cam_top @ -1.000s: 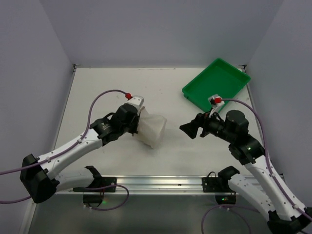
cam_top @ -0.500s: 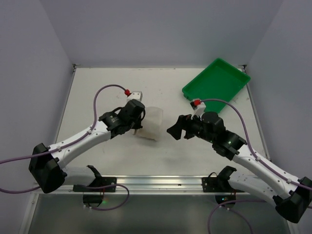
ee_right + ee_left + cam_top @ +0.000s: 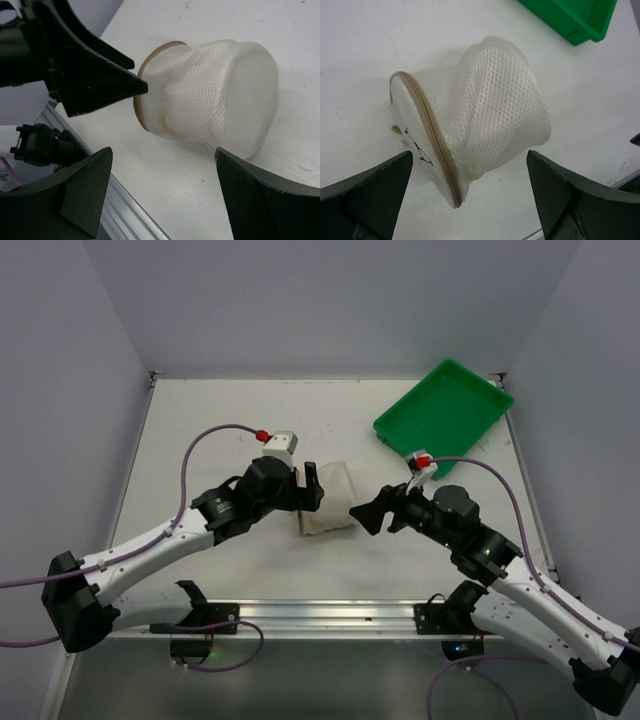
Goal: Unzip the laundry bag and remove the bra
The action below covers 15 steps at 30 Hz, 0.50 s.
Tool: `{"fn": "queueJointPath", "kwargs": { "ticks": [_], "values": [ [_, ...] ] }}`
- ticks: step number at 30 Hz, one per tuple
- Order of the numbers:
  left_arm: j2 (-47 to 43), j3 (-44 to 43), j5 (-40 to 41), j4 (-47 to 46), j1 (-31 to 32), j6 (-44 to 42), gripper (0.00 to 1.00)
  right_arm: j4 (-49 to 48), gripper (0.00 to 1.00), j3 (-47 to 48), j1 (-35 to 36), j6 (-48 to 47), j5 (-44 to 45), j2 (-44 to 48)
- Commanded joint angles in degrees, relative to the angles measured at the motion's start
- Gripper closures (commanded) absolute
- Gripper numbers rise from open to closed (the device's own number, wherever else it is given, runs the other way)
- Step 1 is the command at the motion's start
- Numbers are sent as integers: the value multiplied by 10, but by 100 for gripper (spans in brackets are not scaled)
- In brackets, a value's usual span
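Observation:
The laundry bag (image 3: pixel 328 498), a whitish mesh drum with a tan zip (image 3: pixel 432 135) round its rim, lies on its side on the table between the two arms. My left gripper (image 3: pixel 308 496) stands wide open just left of it, at the zip end, its fingers apart from the mesh in the left wrist view (image 3: pixel 470 157). My right gripper (image 3: pixel 368 512) is open too, a short way right of the bag and facing it (image 3: pixel 164 152). The bag (image 3: pixel 215 95) looks crumpled. The bra is hidden.
A green tray (image 3: pixel 445 410) sits at the back right corner, its corner also in the left wrist view (image 3: pixel 575 15). A metal rail (image 3: pixel 330 615) runs along the table's near edge. The left gripper's fingers (image 3: pixel 100 85) show beside the bag in the right wrist view.
The left gripper, shut on the bag a second ago, has opened and the bag now lies on the table. The right arm has reached in toward the bag.

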<state>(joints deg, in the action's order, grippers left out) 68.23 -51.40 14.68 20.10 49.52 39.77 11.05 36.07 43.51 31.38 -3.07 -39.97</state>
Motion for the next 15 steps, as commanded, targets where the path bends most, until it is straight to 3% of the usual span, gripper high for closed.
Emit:
{"fn": "queueJointPath", "kwargs": {
  "ticks": [1,5,9,15],
  "values": [
    [-70,-26,49,25,-16,-122,0,-31,15,3,2,-39,-39,9],
    [-135,4,11,35,-89,-134,0,-37,16,29,16,-28,-19,-22],
    [-157,27,8,37,-164,-110,0,-24,16,86,80,-30,115,-139],
    [-141,53,-33,63,-252,-65,0,0,17,208,163,-14,221,-299]
  ]
}}
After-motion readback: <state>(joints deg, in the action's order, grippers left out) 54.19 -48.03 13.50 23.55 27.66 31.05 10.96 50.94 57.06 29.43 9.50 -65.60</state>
